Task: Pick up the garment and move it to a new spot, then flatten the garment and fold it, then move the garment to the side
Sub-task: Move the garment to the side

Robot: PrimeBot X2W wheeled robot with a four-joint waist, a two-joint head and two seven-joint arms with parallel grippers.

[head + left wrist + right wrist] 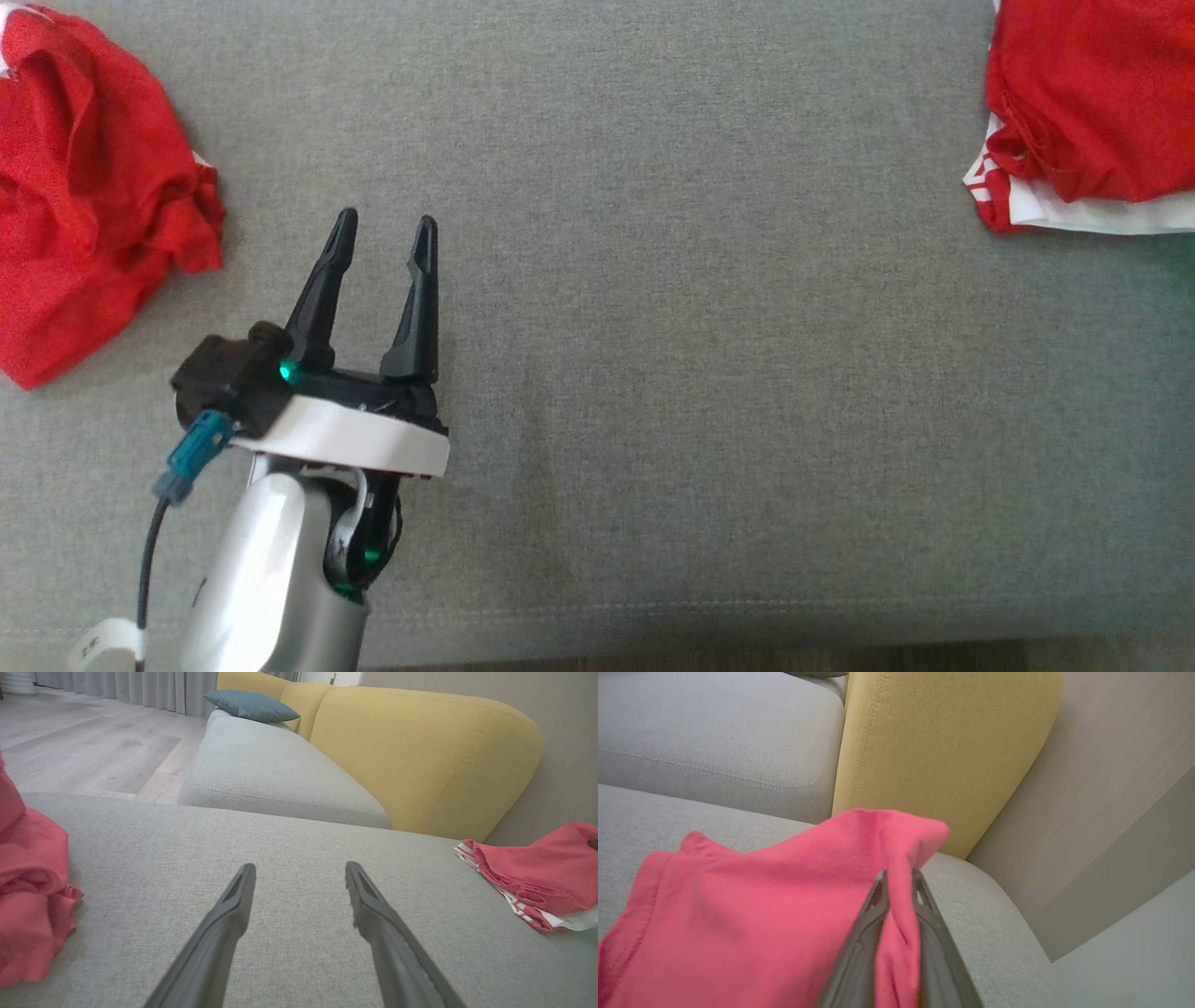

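A red garment (1092, 103) lies folded at the far right of the grey sofa seat (700, 373), on top of a white and red striped cloth (1102, 215). In the right wrist view my right gripper (899, 874) is shut on a raised fold of this red garment (761, 905), near the yellow backrest. From the left wrist view the same garment (537, 872) shows at the right. My left gripper (387, 220) is open and holds nothing, over bare seat at the lower left, and its fingers frame grey fabric in the left wrist view (300, 867).
A second red garment (84, 205) lies crumpled at the seat's left edge, and it (28, 896) is just left of my left gripper. A yellow backrest (420, 756), a blue pillow (252, 705) and a wood floor (70, 742) lie beyond. A wall (1111, 788) borders the right end.
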